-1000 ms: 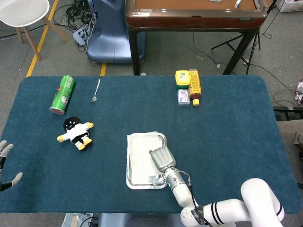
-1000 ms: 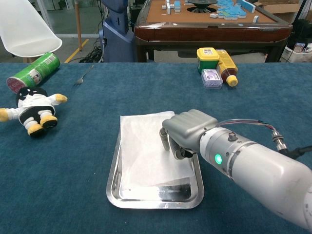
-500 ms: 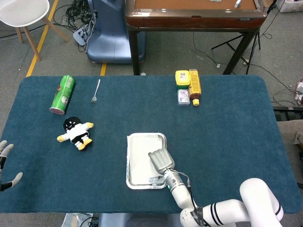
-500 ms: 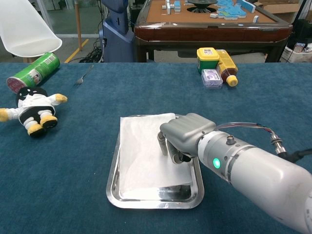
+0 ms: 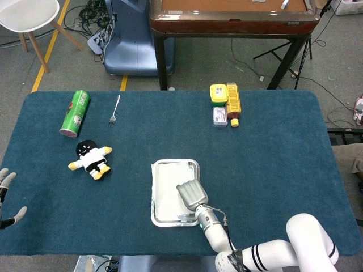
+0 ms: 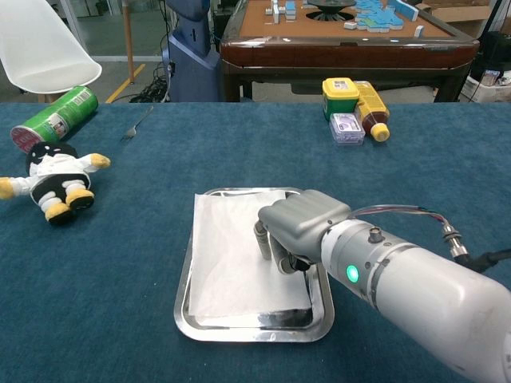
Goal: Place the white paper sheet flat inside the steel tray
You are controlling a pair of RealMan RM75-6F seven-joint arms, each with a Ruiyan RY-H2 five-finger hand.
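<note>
- Paper sheet (image 6: 231,255) lies mostly inside steel tray (image 6: 185,307), under right hand (image 6: 299,227).
- Hand's fingers curl down onto sheet's right side; pressing, not gripping.
- Left: flatten edges, lift off.

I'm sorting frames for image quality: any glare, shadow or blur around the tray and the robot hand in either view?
Chest view: the steel tray reflects dark along its near inner edge, and the right robot hand shades the white paper sheet beneath it; the near forearm looks oversized but sharp. Head view: even light, no strong glare on the tray, everything in focus; the left robot hand is cut off at the frame edge.
</note>
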